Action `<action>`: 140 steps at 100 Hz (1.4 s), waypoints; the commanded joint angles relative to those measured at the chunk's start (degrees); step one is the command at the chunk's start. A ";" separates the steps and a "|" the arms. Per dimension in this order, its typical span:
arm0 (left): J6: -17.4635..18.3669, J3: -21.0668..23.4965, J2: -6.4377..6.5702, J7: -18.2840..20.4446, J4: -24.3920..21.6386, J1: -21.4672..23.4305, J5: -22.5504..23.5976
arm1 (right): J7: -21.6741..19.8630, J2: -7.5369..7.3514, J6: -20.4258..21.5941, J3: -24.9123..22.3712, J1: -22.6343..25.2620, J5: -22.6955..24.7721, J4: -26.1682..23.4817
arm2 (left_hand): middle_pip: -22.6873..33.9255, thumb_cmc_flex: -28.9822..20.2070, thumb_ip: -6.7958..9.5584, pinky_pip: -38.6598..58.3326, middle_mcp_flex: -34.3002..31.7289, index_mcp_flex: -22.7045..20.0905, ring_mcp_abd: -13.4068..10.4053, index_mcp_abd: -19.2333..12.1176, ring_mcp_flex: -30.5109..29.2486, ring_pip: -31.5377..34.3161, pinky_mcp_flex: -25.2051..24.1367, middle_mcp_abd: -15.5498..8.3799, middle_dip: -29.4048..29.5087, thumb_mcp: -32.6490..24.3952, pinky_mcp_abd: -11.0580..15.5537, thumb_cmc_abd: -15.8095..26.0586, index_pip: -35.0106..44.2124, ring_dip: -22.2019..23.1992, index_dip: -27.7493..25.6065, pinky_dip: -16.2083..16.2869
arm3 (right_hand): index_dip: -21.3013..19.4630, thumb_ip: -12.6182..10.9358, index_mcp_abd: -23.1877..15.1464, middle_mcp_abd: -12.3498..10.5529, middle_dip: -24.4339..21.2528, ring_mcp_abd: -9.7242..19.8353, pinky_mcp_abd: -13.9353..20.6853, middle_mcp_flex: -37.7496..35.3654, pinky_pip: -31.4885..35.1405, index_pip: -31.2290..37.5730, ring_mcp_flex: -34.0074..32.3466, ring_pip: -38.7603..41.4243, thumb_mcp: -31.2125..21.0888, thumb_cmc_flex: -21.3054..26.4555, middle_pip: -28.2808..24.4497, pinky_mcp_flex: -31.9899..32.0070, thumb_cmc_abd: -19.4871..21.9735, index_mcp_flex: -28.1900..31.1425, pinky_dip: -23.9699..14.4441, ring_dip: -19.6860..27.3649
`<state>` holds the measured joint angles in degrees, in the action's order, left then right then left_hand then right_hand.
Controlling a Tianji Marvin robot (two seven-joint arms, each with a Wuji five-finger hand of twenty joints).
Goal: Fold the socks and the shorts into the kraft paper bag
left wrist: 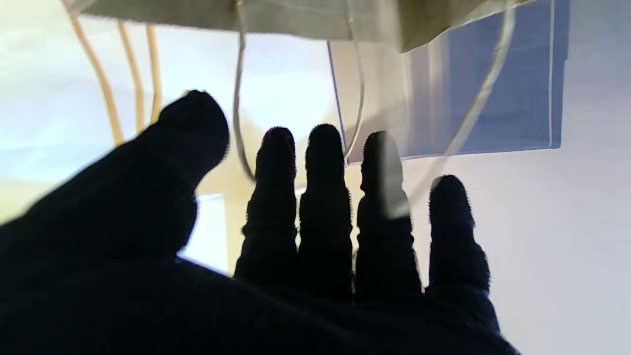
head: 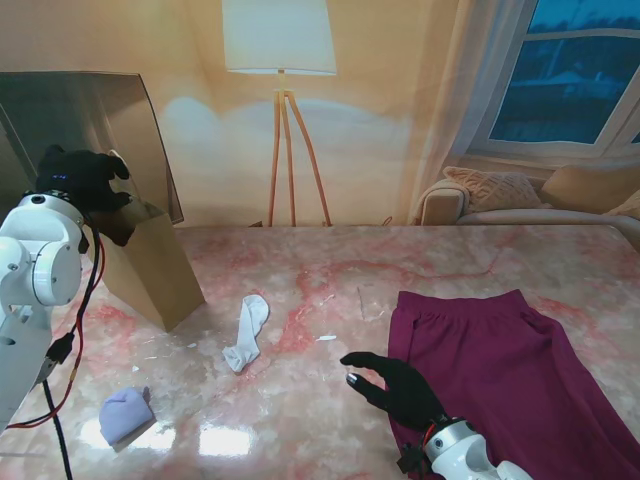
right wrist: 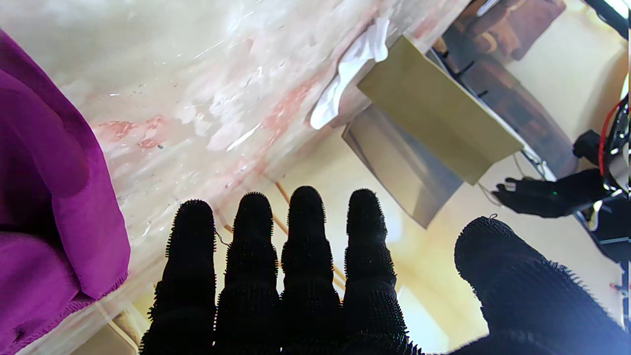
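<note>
Nearest, at the bottom right: right hand point(head: 398, 385), black-gloved, fingers spread and holding nothing, hovering over the near-left corner of the magenta shorts point(head: 510, 370), thumb and fingers reaching left past the cloth's edge above bare marble. Shorts spread flat on the right half of the pink-veined surface point(head: 330, 260), waistband toward the far side. From the right wrist view: four fingers point(right wrist: 305, 256) straight and side by side, thumb apart, a fold of the shorts point(right wrist: 44, 197) just beside them. To the near left: a small lavender beanie point(head: 126, 414), bunched, well apart from everything else. Toward the middle: a white sock point(head: 246, 332) lying loose and slightly bent, between the shorts and the kraft paper bag point(head: 150, 265). Bag standing tilted at the far left of the surface, mouth open, a dark backdrop panel rising behind it. Left hand point(head: 84, 180), also gloved in black, raised at the bag's upper edge; from the stand, impossible to tell whether touching the rim. From the left wrist view: fingers point(left wrist: 325, 212) extended and apart, thumb wide, the bag's cord handles point(left wrist: 240, 98) hanging among them, its edge just beyond the fingertips.
</note>
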<state>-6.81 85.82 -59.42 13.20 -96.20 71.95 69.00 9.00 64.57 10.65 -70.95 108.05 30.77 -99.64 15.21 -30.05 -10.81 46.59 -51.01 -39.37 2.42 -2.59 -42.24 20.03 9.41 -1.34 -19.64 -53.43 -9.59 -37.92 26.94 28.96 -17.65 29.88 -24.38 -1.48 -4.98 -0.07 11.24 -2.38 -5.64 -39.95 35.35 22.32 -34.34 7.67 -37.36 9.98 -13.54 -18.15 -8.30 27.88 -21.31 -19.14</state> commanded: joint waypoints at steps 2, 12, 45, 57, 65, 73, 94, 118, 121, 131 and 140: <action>-1.05 -0.34 -0.55 -0.55 -4.82 1.62 -0.88 | -0.03 0.03 0.25 0.23 0.27 0.17 -0.01 | -0.81 1.30 1.86 -0.66 1.74 1.17 0.79 -0.06 2.16 -1.64 -0.75 1.34 0.59 0.31 -0.01 0.73 -0.43 -0.51 -0.09 -0.25 | -0.43 2.62 -1.42 -0.82 0.36 0.08 0.42 -1.03 1.71 0.41 -1.08 0.96 -0.31 0.18 -0.97 -0.24 0.01 1.19 -2.06 -0.76; -2.71 -0.51 -1.01 -0.71 -9.81 4.06 -1.49 | 0.08 0.04 0.35 0.19 0.33 0.28 -0.03 | -0.91 1.59 1.87 -1.16 1.90 1.11 1.04 -0.09 2.85 -2.03 -1.08 1.47 0.67 0.79 -0.20 1.21 -0.46 -0.79 -0.19 -0.41 | -0.43 2.62 -1.43 -0.94 0.35 0.04 0.45 -0.99 1.71 0.41 -1.06 0.95 -0.28 0.15 -0.95 -0.24 0.04 1.22 -2.06 -0.75; -3.37 -1.97 -2.07 -3.99 -23.10 12.91 -1.90 | 0.28 0.05 0.74 0.23 0.11 0.42 0.23 | -0.57 0.36 2.56 -2.10 0.80 -1.28 1.36 -2.01 3.00 -2.40 -0.53 1.54 0.12 1.42 -1.32 3.09 1.57 -1.48 -1.75 -0.60 | -0.43 2.61 -1.34 -0.79 0.35 0.01 0.45 -0.98 1.71 0.39 -1.06 0.96 -0.27 0.19 -0.95 -0.26 0.03 1.27 -2.07 -0.75; -2.12 -2.52 -2.27 -5.77 -26.37 17.97 -2.43 | 0.42 0.07 0.92 0.22 0.10 0.45 0.34 | 2.10 -2.44 -0.17 2.19 -2.93 -2.89 1.86 -4.91 -0.55 1.36 3.24 0.32 -3.56 2.18 -2.72 1.45 7.53 1.70 -5.89 1.62 | -0.43 2.61 -1.36 -0.81 0.36 0.00 0.45 -1.07 1.71 0.39 -1.07 0.96 -0.28 0.21 -0.98 -0.27 -0.01 1.25 -2.07 -0.75; -0.56 -2.50 -2.27 -6.43 -27.59 21.58 -2.59 | 0.44 0.07 0.98 0.28 0.08 0.45 0.38 | 3.70 -4.86 -1.96 5.03 -4.46 -3.01 1.85 -6.77 -2.81 3.77 5.68 -0.25 -6.13 4.12 -2.63 0.29 10.91 4.10 -7.46 2.72 | -0.42 2.62 -1.39 -0.80 0.35 0.08 0.45 -1.01 1.68 0.35 -1.03 0.95 -0.28 0.19 -0.95 -0.19 0.03 1.18 -2.06 -0.75; 0.95 -2.74 -2.36 -8.62 -27.38 24.56 -3.40 | 0.44 0.05 1.03 0.48 -0.01 0.54 0.41 | 5.11 -8.04 -2.06 7.86 -6.69 -3.55 1.69 -9.31 -5.23 5.86 7.96 -0.68 -8.65 7.50 -2.77 -0.40 16.15 6.47 -7.20 3.28 | -0.44 2.62 -1.47 -0.81 0.35 0.01 0.42 -1.02 1.71 0.41 -1.06 0.96 -0.29 0.21 -0.95 -0.27 0.02 1.30 -2.07 -0.76; 5.66 -2.73 -2.16 -11.43 -24.24 30.28 -4.24 | 0.41 -0.02 0.86 1.04 0.02 1.00 -0.03 | 3.72 -10.06 -1.53 12.16 -11.85 -5.41 1.54 -12.03 -8.86 8.78 11.18 -1.25 -17.93 8.66 -2.91 -0.39 22.21 8.31 -3.91 3.09 | -0.46 2.62 -1.41 -0.81 0.35 -0.05 0.42 -1.02 1.71 0.43 -1.02 0.94 -0.25 0.19 -0.94 -0.27 0.07 1.31 -2.07 -0.75; 9.96 -3.94 -1.65 -12.91 -17.22 33.29 -4.92 | 0.17 -0.08 0.75 1.56 -0.43 1.07 0.09 | 1.07 -11.32 -1.17 11.33 -9.83 -4.72 1.23 -11.75 -7.39 7.24 10.26 -0.92 -16.39 7.21 -2.98 -0.57 20.75 7.51 -1.41 2.37 | -0.46 2.60 -1.40 -0.85 0.36 0.01 0.40 -1.02 1.71 0.39 -1.10 0.98 -0.25 0.22 -0.97 -0.25 0.05 1.20 -2.07 -0.77; 10.30 -4.32 -1.59 -13.24 -15.98 33.35 -4.98 | 0.11 -0.08 0.73 1.60 -0.47 1.01 0.13 | 0.88 -11.32 -1.19 11.14 -9.32 -4.46 1.29 -11.56 -7.11 6.98 10.07 -0.90 -16.04 7.15 -3.08 -0.65 20.33 7.39 -1.12 2.29 | -0.46 2.60 -1.41 -0.86 0.35 0.00 0.44 -1.00 1.71 0.41 -1.09 0.98 -0.25 0.22 -0.96 -0.25 0.04 1.23 -2.07 -0.77; 11.16 -6.00 -1.40 -14.25 -11.99 33.02 -5.46 | -0.16 -0.12 0.69 1.83 -0.73 0.84 0.38 | 1.62 -10.81 -1.32 9.89 -6.84 -4.40 1.29 -10.47 -6.04 5.60 9.28 -0.57 -11.81 5.31 -3.38 -0.62 17.59 6.78 -0.50 1.96 | -0.46 2.61 -1.37 -0.86 0.35 -0.07 0.49 -0.97 1.72 0.40 -1.02 0.95 -0.24 0.21 -0.96 -0.22 0.03 1.21 -2.08 -0.77; 12.43 -7.47 -1.12 -14.55 -8.94 32.09 -5.49 | -0.38 -0.16 0.79 2.10 -0.97 0.79 0.53 | 0.73 -10.37 -1.16 8.24 -4.00 -4.23 1.16 -9.74 -4.12 3.56 8.12 -0.14 -6.17 2.29 -3.44 0.04 14.36 5.73 -0.36 1.60 | -0.46 2.61 -1.47 -0.86 0.35 0.03 0.48 -0.97 1.73 0.40 -1.00 0.95 -0.25 0.23 -0.96 -0.25 0.07 1.21 -2.09 -0.76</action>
<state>4.61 79.14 -60.77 -2.20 -107.03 103.94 63.57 8.92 64.49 11.35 -69.23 106.98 31.48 -99.13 16.96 -39.68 -10.81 55.78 -58.13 -44.29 3.14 -12.85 -48.87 25.73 18.70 -1.34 -28.35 -48.53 -11.68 -37.24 43.19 35.55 -18.81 31.78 -24.38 -1.48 -4.99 -0.07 11.24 -2.39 -5.64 -39.95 35.36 22.32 -34.34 7.67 -37.36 9.97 -13.54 -18.15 -8.30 27.88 -21.35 -19.14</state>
